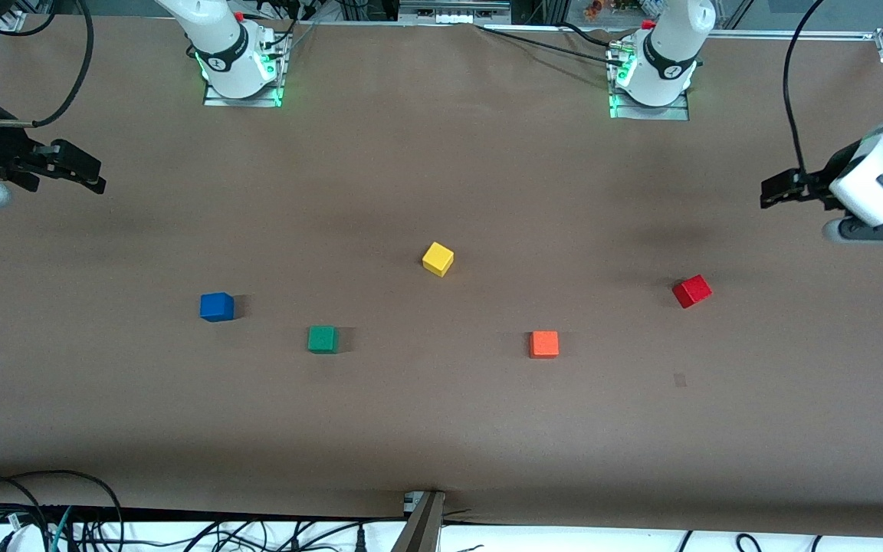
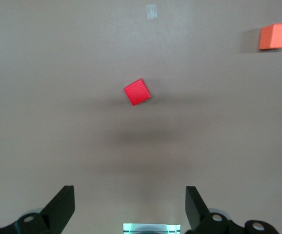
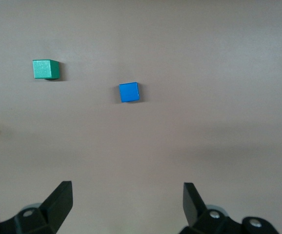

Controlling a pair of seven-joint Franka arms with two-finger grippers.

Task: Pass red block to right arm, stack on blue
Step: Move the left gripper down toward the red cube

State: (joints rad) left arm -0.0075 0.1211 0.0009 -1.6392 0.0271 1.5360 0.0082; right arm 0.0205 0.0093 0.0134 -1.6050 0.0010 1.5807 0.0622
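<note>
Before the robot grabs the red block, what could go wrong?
The red block sits turned at an angle, so the open left gripper might pinch its corners and let it slip. Later, the blue block offers a tiny top, so the right gripper could knock it or drop red off.

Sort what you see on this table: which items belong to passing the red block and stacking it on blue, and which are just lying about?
Part of the job:
- red block
- blue cube
- left gripper, open, empty
- right gripper, open, empty

Lying about:
- yellow cube
- green cube
- orange cube
</note>
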